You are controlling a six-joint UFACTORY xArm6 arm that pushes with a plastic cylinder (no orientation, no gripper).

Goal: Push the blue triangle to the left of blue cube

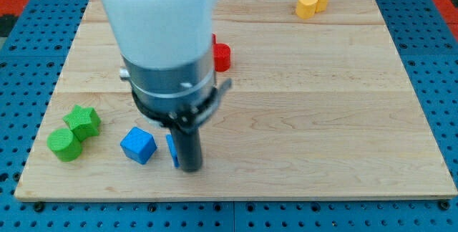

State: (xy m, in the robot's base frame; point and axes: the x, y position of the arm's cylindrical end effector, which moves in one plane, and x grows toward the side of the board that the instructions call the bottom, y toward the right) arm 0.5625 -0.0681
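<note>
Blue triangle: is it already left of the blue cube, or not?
Not yet. The blue triangle shows right of the blue cube, mostly hidden behind my tip.

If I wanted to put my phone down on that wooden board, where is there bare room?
The view's right half is bare, from the red block across to the board's right edge, below the yellow blocks. The lower left is crowded: green blocks, blue cube, and my tip against a mostly hidden blue block.
</note>
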